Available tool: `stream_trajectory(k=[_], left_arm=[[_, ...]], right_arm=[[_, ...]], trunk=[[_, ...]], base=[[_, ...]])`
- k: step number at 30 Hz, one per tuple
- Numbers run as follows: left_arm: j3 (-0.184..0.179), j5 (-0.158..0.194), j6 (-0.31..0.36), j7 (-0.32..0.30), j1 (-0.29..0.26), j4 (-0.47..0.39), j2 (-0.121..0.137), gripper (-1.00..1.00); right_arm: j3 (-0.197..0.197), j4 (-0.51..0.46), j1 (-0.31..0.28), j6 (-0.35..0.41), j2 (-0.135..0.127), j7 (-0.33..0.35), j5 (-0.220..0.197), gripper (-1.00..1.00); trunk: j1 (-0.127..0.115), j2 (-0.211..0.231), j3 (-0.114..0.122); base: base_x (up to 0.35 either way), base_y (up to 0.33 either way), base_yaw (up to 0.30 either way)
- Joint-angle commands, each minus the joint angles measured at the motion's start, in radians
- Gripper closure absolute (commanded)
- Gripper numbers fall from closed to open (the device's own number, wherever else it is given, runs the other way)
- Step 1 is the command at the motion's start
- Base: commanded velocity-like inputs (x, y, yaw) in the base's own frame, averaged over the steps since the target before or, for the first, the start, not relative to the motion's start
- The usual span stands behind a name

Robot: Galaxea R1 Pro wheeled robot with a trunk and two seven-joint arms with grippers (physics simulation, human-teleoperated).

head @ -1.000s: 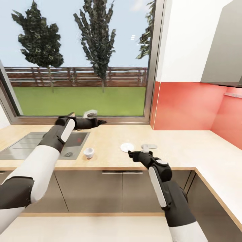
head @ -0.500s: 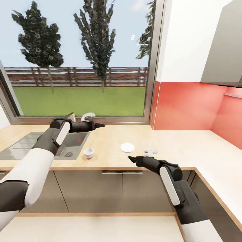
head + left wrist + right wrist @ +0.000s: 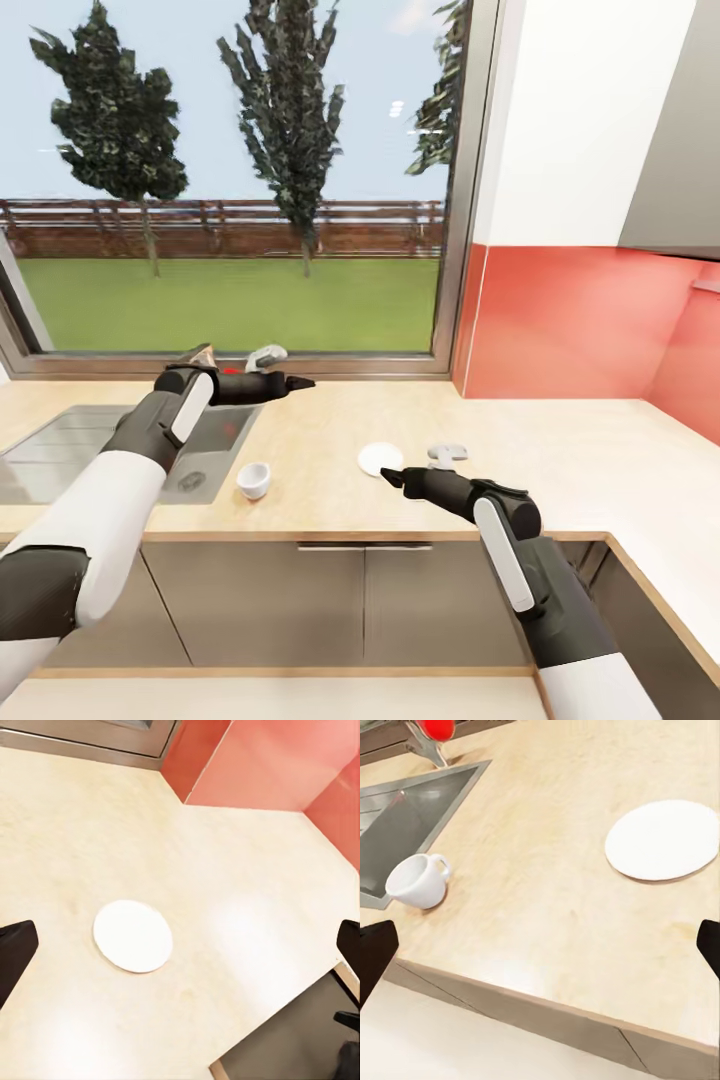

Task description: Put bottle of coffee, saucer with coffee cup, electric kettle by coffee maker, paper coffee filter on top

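Worktop (image 3: 330,470) of pale wood carries a flat round white saucer (image 3: 379,458) at frame centre and a small white ceramic coffee cup (image 3: 252,481) lower left, well apart. Left claw (image 3: 300,382) hovers above them; right claw (image 3: 390,477) sits just beside the saucer, both spread wide and empty.

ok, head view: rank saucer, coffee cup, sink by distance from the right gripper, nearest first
1. Saucer: on the countertop just beyond the right gripper tips.
2. Coffee cup: further along the counter toward the robot's left, beside the sink's corner.
3. Sink: farthest, set into the counter at the robot's far left.
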Motion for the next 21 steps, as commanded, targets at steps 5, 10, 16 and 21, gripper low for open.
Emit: stream_trajectory(k=[5,10,16,21], left_arm=[[-0.001,0.002,0.004,0.004,0.009,0.0,0.001,-1.0],[-0.001,0.005,0.002,0.004,0.02,0.0,0.001,-1.0],[-0.001,0.008,0.002,0.004,0.024,0.0,0.0,-1.0],[-0.001,0.008,0.001,0.004,0.05,-0.002,-0.002,-1.0]], right_arm=[[0.0,0.001,-0.001,0.005,0.002,0.006,0.006,-1.0],[0.0,0.003,-0.001,0.005,0.002,0.006,0.007,-1.0],[0.001,0.006,-0.001,0.005,0.002,0.005,0.009,-1.0],[0.001,0.033,0.0,0.005,0.002,0.005,0.009,-1.0]], trunk=[[0.001,-0.002,-0.002],[0.001,-0.002,-0.002],[0.001,-0.002,-0.002],[0.001,-0.002,-0.002]], base=[[0.325,0.12,-0.147],[0.301,0.202,-0.274],[0.293,0.221,-0.296],[0.288,0.224,-0.273]])
